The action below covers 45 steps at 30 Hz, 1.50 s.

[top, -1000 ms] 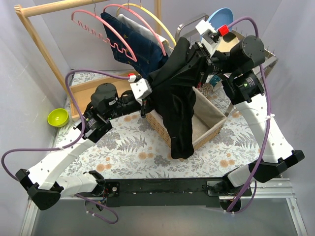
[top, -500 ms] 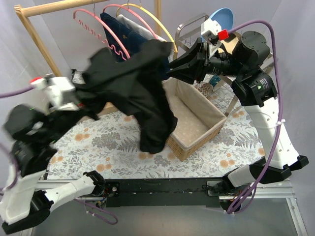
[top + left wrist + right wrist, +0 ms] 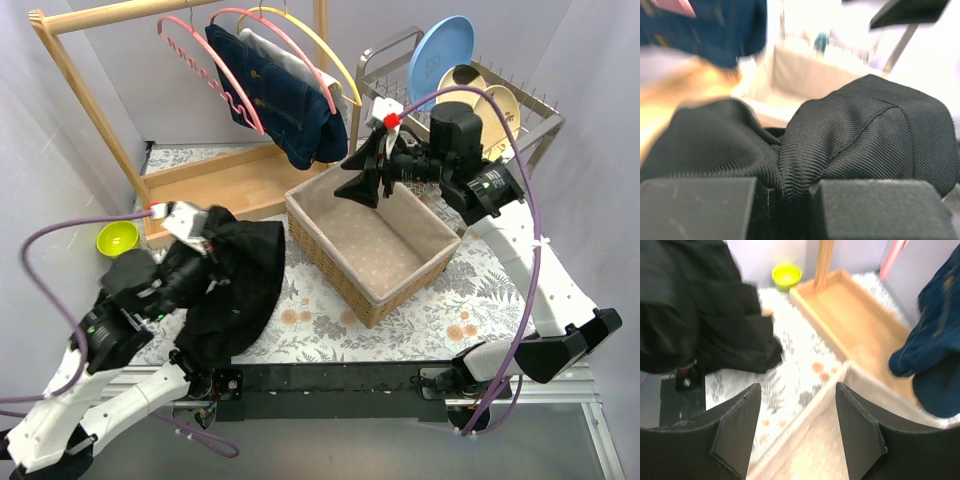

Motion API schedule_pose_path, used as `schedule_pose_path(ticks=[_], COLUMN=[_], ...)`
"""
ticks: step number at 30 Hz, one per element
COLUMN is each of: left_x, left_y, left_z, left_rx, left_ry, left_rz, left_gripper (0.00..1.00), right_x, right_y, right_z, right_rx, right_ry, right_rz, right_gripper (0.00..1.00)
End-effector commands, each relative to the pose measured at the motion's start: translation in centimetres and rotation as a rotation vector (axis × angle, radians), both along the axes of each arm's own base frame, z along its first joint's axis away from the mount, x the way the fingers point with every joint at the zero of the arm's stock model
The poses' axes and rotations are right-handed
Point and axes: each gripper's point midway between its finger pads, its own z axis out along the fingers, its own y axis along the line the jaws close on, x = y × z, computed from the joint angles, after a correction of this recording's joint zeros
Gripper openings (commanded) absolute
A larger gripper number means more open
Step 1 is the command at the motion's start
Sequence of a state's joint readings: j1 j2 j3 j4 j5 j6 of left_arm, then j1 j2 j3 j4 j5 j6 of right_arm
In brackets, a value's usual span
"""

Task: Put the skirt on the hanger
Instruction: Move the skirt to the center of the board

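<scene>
The black skirt (image 3: pixel 235 290) hangs bunched over the table's front left, well below the rack. My left gripper (image 3: pixel 212 252) is shut on a pinched fold of it; in the left wrist view the ribbed skirt (image 3: pixel 865 135) fills the frame above the left gripper (image 3: pixel 785 200). My right gripper (image 3: pixel 362 178) hovers open and empty over the wicker basket's (image 3: pixel 318 250) far rim. Seen from the right wrist, the right gripper (image 3: pixel 797 430) has the skirt (image 3: pixel 695 315) far off at upper left. A bare pink hanger (image 3: pixel 195 50) hangs on the wooden rack (image 3: pixel 80 90).
Blue jeans (image 3: pixel 285 95) and a pale garment hang on other hangers beside it. The rack's wooden base tray (image 3: pixel 215 175) lies behind the basket. A green bowl (image 3: pixel 117 238) sits at the left edge. A dish rack (image 3: pixel 520 110) with plates stands back right.
The right gripper let go of the skirt, opened, and dropped over the basket. The left arm swung the skirt from in front of the rack down to the front left.
</scene>
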State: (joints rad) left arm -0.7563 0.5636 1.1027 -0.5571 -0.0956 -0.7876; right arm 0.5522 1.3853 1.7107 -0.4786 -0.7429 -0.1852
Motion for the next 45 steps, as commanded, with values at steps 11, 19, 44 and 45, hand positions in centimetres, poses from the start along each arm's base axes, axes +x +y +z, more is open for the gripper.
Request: schedule_pose_path(ticks=[11, 19, 44, 45], left_x=[2.9, 1.6, 4.2, 5.7], left_y=[-0.9, 1.0, 1.7, 0.8], left_z=[-7.1, -18.0, -3.3, -3.6], left_rx=[-0.318, -0.391, -0.262, -0.19], left_ry=[0.251, 0.619, 0.263, 0.258], left_rz=[0.161, 0.355, 0.33, 0.344], left_gripper=[0.0, 0.27, 0.91, 0.91], right_x=[-2.8, -5.0, -8.6, -8.6], right_y=[-0.5, 0.2, 3.9, 3.6], right_z=[-7.8, -11.3, -16.1, -16.0], right_rx=[-0.12, -0.214, -0.308, -0.308], right_ry=[-0.048, -0.04, 0.014, 0.003], right_rz=[0.124, 0.21, 0.423, 0.417], right_gripper=[0.69, 0.69, 0.66, 0.66])
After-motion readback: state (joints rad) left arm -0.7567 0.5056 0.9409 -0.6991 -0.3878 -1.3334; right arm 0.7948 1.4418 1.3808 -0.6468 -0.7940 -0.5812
